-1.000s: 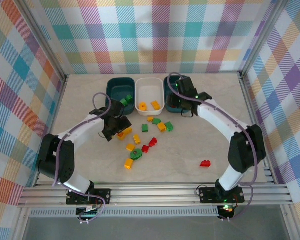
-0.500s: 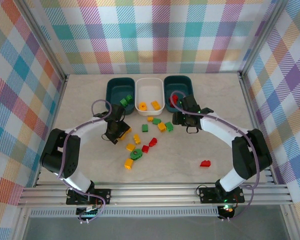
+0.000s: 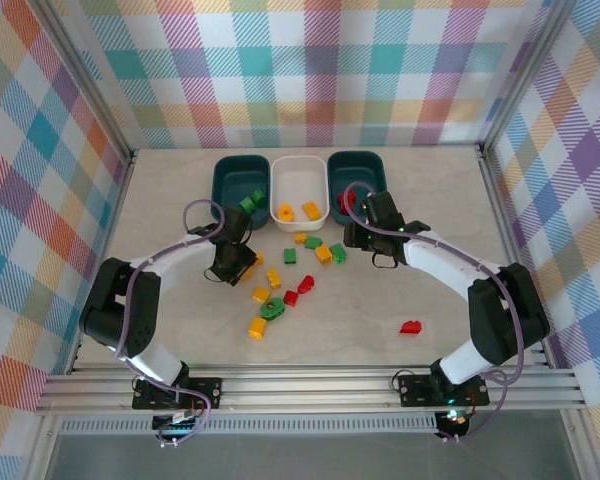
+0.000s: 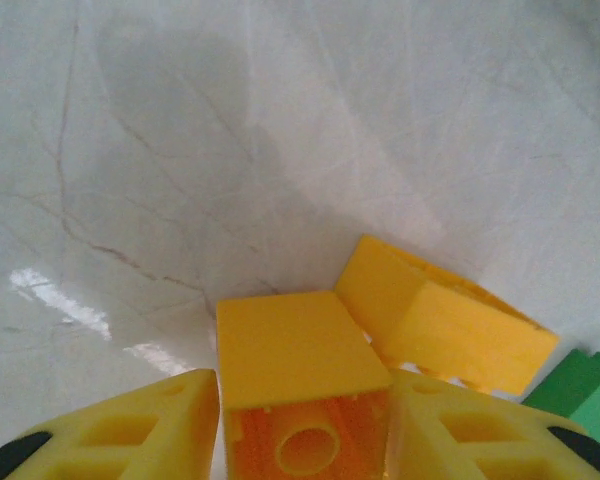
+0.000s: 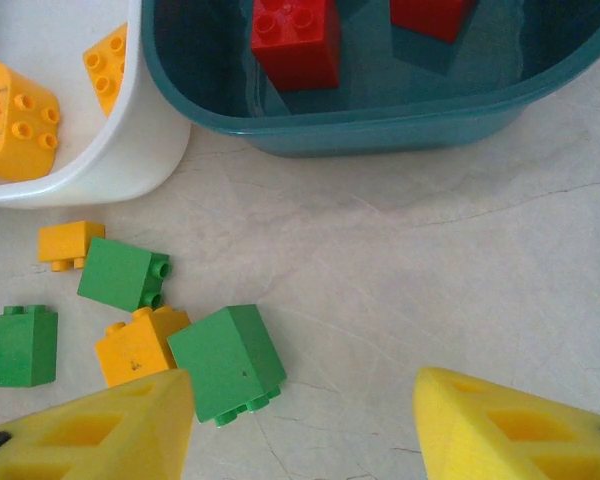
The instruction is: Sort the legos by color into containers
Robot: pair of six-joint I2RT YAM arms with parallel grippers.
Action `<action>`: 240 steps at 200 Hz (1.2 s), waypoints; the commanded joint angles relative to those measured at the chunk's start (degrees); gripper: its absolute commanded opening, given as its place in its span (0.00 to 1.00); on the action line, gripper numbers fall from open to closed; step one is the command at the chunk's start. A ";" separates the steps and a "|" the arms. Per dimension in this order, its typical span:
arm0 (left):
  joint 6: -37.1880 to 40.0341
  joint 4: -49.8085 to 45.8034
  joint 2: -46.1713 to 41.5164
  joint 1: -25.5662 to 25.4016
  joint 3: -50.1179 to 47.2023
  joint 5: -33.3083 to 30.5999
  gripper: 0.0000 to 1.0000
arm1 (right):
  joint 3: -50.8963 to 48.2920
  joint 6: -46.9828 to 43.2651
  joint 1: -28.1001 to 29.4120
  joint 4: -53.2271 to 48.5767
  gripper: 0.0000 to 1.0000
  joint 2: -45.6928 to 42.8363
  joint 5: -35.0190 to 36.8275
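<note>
My left gripper (image 3: pixel 236 263) is down on the table, shut on a yellow lego (image 4: pixel 290 350) that fills the gap between both fingers. A second yellow lego (image 4: pixel 450 325) lies just beyond it, and a green one (image 4: pixel 580 395) shows at the right edge. My right gripper (image 5: pixel 300 410) stands open over bare table just in front of the right teal container (image 5: pixel 380 125), which holds red legos (image 5: pixel 295 40). A green lego (image 5: pixel 225 360) lies by its left finger. The white container (image 3: pixel 300 165) holds yellow legos (image 3: pixel 310 210). A green lego (image 3: pixel 255 197) lies in the left teal container (image 3: pixel 228 180).
Loose legos lie in the middle of the table: green (image 3: pixel 338 252), yellow (image 3: pixel 323 254), red (image 3: pixel 306 284), a green one (image 3: pixel 273 308) and a yellow one (image 3: pixel 257 327) nearer me. A lone red lego (image 3: pixel 411 326) sits front right. Checked walls close in three sides.
My left gripper's jaws have closed from wide open onto the yellow lego. My right gripper has drawn back from over the right teal container toward the loose legos.
</note>
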 commanded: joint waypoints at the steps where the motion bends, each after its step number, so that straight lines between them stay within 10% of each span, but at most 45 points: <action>1: 0.33 -4.20 -1.71 -0.56 -0.17 -1.88 0.43 | -0.80 0.68 -0.19 1.82 0.60 -1.94 -0.32; 90: 6.22 -7.84 -9.23 -5.14 11.41 -4.97 0.33 | -4.26 2.24 -0.19 5.85 0.57 -1.93 1.89; 162: 27.34 -7.94 20.52 -5.14 49.22 -2.67 0.31 | -11.80 4.17 -0.43 13.78 0.58 -5.65 7.06; 240: 31.38 -19.17 43.94 -5.41 78.29 -0.75 0.32 | -13.41 5.71 -2.01 14.81 0.59 -7.52 5.53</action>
